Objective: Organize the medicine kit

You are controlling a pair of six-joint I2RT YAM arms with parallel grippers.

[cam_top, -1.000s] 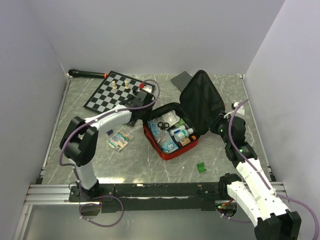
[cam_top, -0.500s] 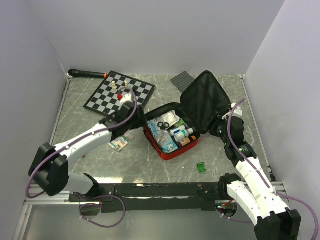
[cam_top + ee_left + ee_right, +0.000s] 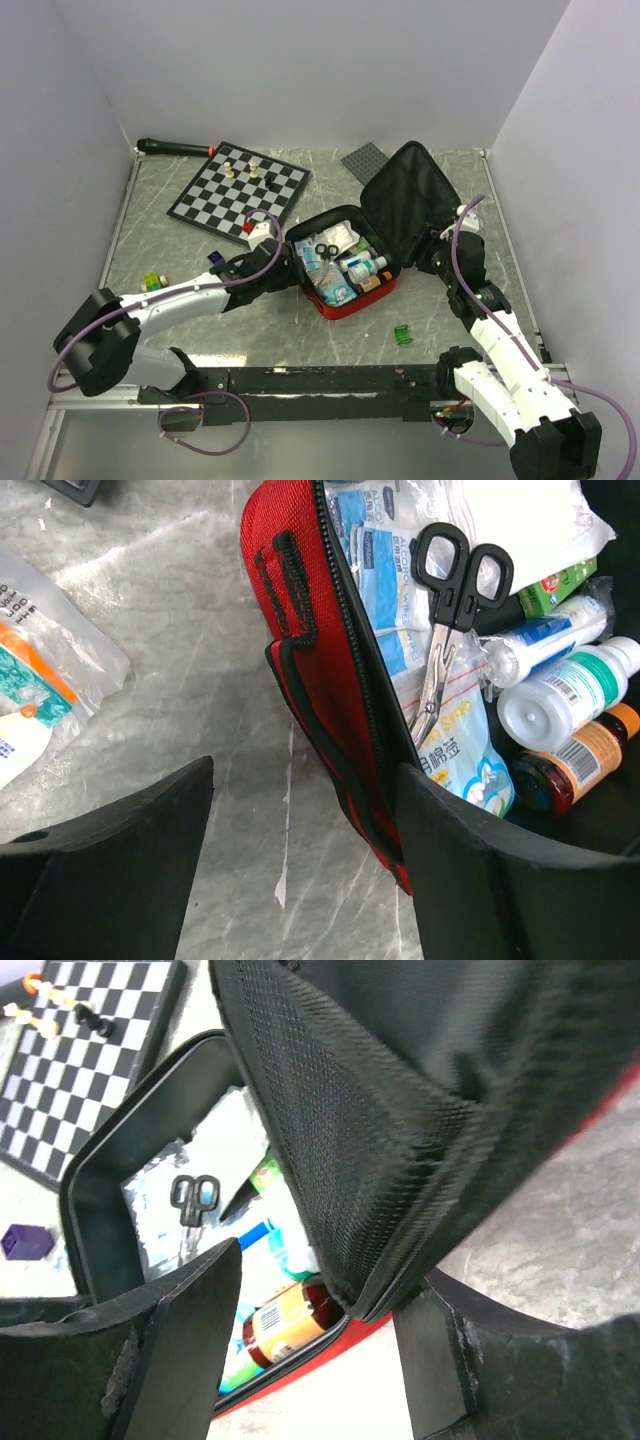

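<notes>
Both arms are stretching forward and inward, the left gripper (image 3: 300,875) and right gripper (image 3: 320,1360) each holding its jaws apart.

In the medicine kit (image 3: 310,680), a clear zip bag (image 3: 455,755) carries blue Chinese characters and a word that looks like "Swab". To its right, the white bottle (image 3: 560,690) and the amber bottle (image 3: 585,750) each bear a barcode. Print on the blue-and-white sachets (image 3: 385,570) and on the packet (image 3: 40,660) far left is too small to read.

Plain white panel walls (image 3: 300,70) are enclosing a grey marbled tabletop (image 3: 330,335) edged by an aluminium rail (image 3: 100,385), suggesting a robotics lab cell
</notes>
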